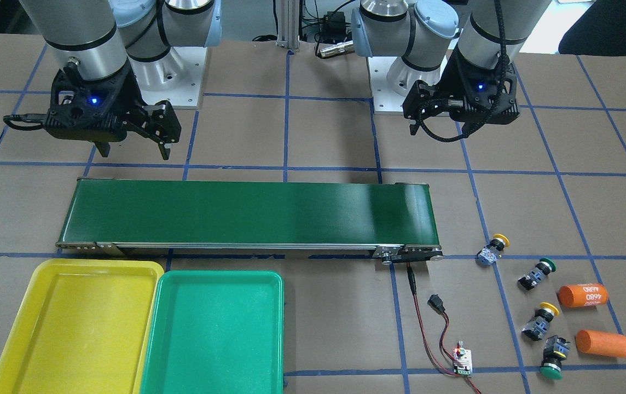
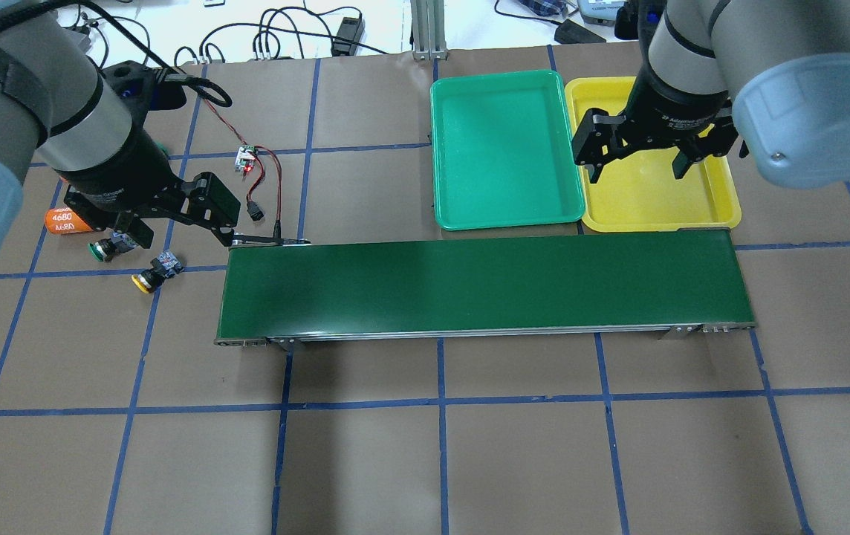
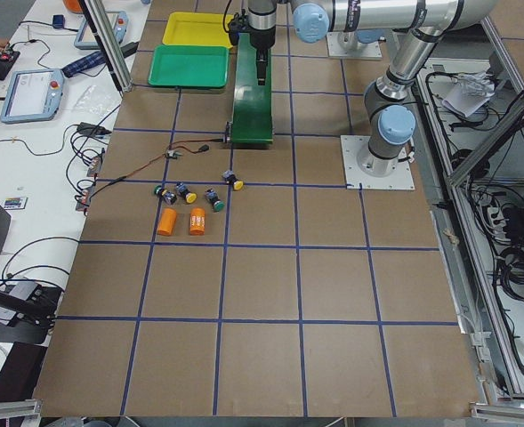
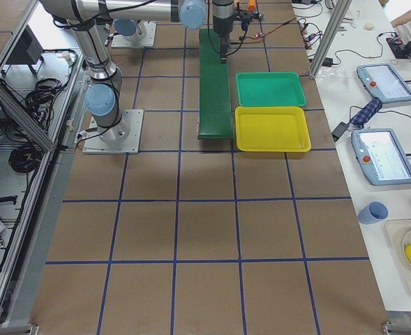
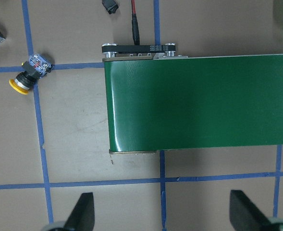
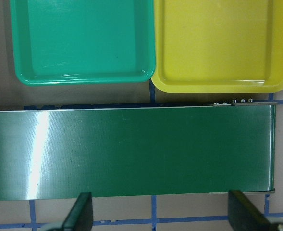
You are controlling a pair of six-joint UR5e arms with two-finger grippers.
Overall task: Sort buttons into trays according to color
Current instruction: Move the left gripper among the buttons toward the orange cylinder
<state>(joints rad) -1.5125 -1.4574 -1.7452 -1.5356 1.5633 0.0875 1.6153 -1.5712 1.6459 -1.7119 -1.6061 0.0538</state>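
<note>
Exterior front-facing, lower right: four mushroom-capped push-buttons [image 1: 537, 274], two yellow, two green. Lower left, yellow plastic tray [image 1: 72, 328] and green plastic tray [image 1: 212, 339] hold none. Left gripper [image 5: 163, 216], right gripper [image 6: 161, 214] spread, unladen. Sorting unstarted.

Both arms reach forward, wrists pointing straight down. The left pincer [image 5: 163, 214] and the right pincer [image 2: 637, 172] gape wide, holding nothing.

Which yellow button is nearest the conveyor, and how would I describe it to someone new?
Find the long dark green conveyor belt and go to the end where the red and black wires plug in. Just beyond it, the yellow button lies on its side where two blue tape lines cross. The other yellow button sits farther off, beside the orange cylinders.
</note>
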